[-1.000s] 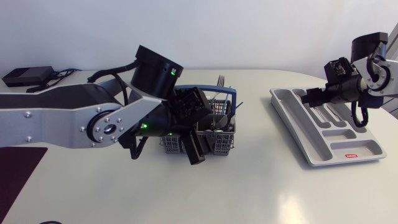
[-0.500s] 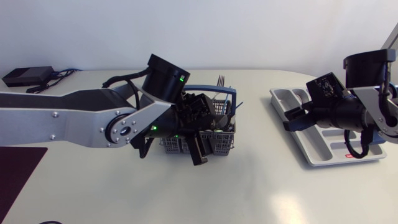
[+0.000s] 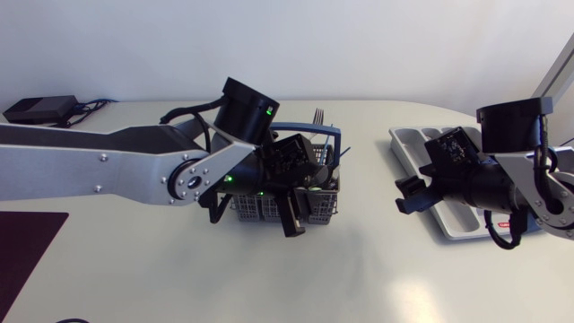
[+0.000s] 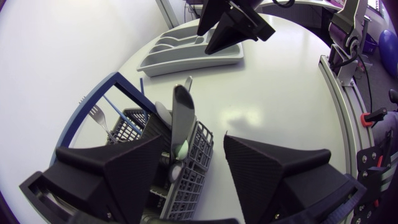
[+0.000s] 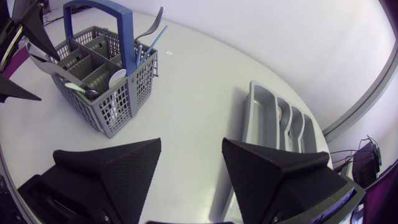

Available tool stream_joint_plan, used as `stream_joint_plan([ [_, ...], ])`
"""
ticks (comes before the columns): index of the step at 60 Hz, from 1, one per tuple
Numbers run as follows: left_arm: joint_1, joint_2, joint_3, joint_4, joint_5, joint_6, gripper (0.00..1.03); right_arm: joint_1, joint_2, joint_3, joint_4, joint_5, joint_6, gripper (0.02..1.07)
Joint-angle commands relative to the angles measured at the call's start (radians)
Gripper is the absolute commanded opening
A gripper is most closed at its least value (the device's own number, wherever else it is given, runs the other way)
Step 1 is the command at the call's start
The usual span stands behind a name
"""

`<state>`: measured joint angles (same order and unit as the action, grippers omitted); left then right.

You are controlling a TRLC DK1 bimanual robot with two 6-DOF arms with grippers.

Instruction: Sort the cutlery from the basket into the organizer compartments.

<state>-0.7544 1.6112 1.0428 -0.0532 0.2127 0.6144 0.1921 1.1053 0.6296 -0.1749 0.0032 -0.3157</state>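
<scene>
My left gripper point(image 4: 193, 146): fingers apart over the basket point(image 4: 202, 158), an upright grey handle point(image 4: 182, 115) ahead, nothing clamped | my right gripper point(image 5: 191, 146): fingers apart, empty, above the table point(image 5: 193, 81) between basket and organizer point(image 5: 258, 118) | progress: I judge sorting barely begun, with cutlery in the basket and none visible in the compartments.

- Basket point(image 3: 318, 206), overhead: your left arm point(image 3: 134, 170) covers its 9 o'clock half, so the cutlery there is uncountable.
- Organizer point(image 3: 408, 142), overhead: your right arm point(image 3: 502, 184) hides most of it past the 10 o'clock corner, so you cannot read the contents.
- Fork point(image 3: 318, 117): only the tines show, and the handle is sunk in the basket.
</scene>
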Motion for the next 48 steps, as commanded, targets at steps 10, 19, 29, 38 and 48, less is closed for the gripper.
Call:
stream_joint_plan([
  [10,0.006,0.027,0.049,0.013,0.04,0.033,0.33,0.015,-0.013,-0.045,0.032,0.004,-0.002,0.74],
  [19,0.009,0.029,0.046,0.023,0.04,0.044,0.25,0.023,-0.016,-0.051,0.035,0.007,-0.002,0.74],
  [29,0.009,0.029,0.04,0.03,0.04,0.058,0.17,0.023,-0.019,-0.057,0.041,0.007,-0.005,0.74],
  [38,0.009,0.041,0.029,0.044,0.042,0.077,0.14,0.023,-0.019,-0.065,0.048,0.009,-0.006,0.74],
  [48,0.009,0.055,0.022,0.042,0.042,0.105,0.14,0.026,-0.013,-0.071,0.061,0.009,-0.006,0.74],
])
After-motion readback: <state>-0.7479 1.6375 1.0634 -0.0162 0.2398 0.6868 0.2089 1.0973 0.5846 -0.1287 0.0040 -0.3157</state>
